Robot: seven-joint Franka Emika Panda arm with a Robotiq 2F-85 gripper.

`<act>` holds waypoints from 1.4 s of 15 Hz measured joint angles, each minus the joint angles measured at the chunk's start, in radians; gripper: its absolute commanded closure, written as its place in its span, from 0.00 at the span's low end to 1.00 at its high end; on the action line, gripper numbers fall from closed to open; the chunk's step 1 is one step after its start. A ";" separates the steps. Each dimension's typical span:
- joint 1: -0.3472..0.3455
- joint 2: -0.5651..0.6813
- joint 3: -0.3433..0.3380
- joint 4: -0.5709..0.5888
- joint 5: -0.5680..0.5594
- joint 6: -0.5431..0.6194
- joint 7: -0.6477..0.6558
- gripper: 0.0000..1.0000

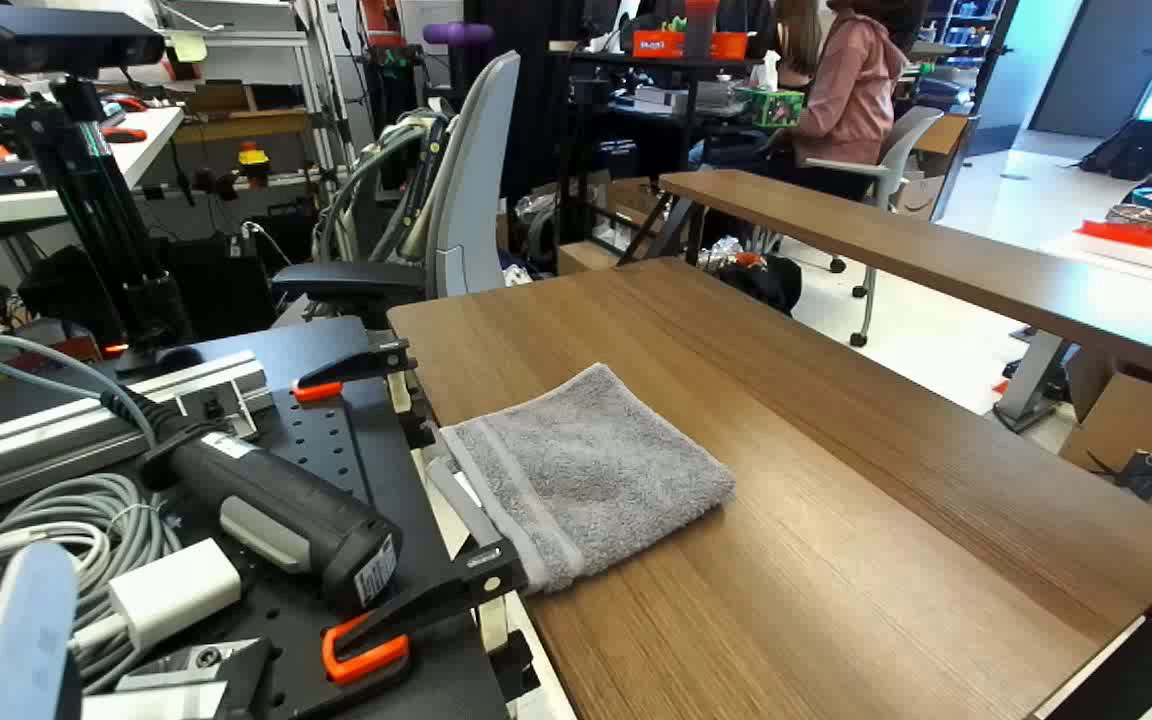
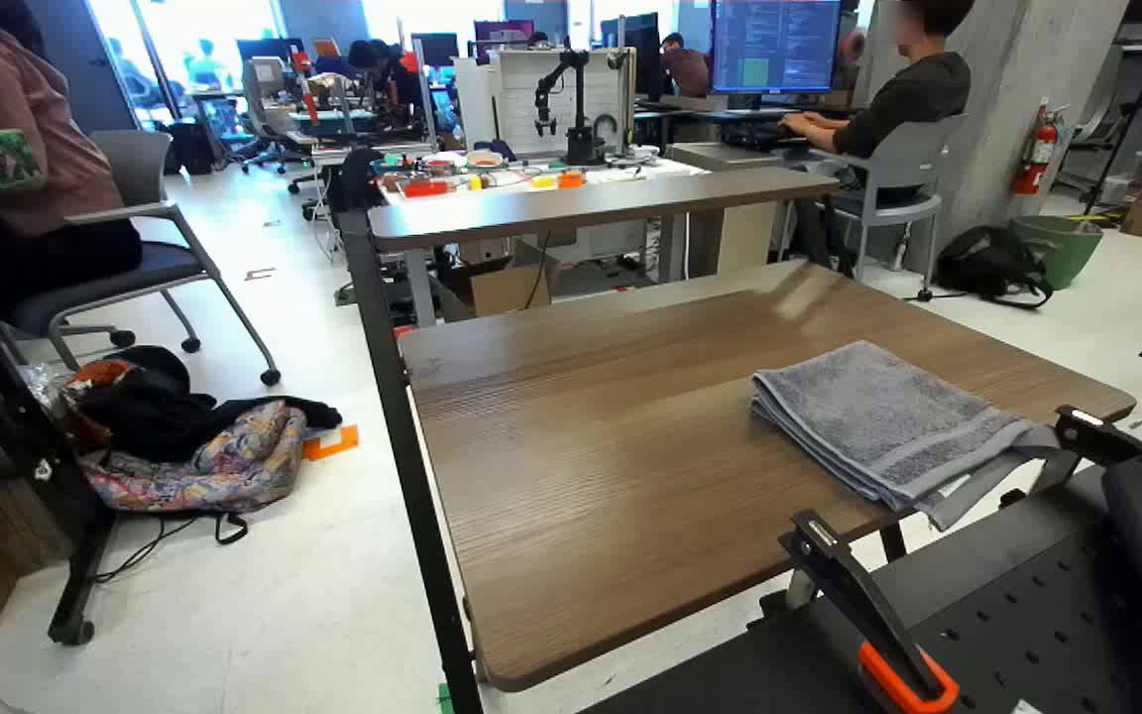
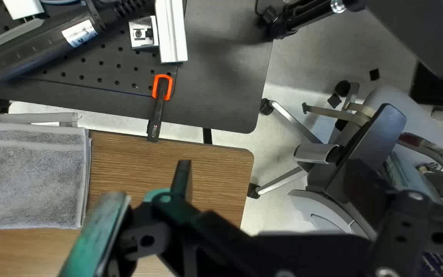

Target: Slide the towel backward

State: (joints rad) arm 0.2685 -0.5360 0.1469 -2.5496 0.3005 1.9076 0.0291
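Observation:
The towel is grey, folded and flat, near one edge of the wooden table. It shows in both exterior views (image 1: 601,470) (image 2: 883,416) and at the left of the wrist view (image 3: 29,181). A thin grey strip at its banded side hangs past the table edge. My gripper (image 3: 151,182) shows only in the wrist view, above the wooden table (image 3: 129,161) and to the right of the towel in that picture. Its fingers are apart with nothing between them. It appears apart from the towel, though its height cannot be told.
Black clamps with orange handles (image 1: 366,650) (image 3: 162,86) grip a black perforated board beside the table, their bars near the towel. A black handheld tool (image 1: 276,510), coiled cables and a metal rail (image 3: 171,30) lie on that board. A grey chair (image 1: 476,190) stands near the table corner.

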 measured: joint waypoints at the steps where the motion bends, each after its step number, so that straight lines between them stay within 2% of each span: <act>1: 0.000 0.000 0.000 0.000 0.000 0.000 0.000 0.00; 12: -0.002 0.000 0.001 0.000 0.000 0.006 0.000 0.00; 16: -0.017 0.028 0.001 -0.011 -0.001 0.104 0.000 0.00; 21: -0.058 0.135 0.000 -0.029 -0.023 0.238 0.000 0.00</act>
State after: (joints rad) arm 0.2107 -0.4007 0.1473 -2.5787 0.2773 2.1454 0.0290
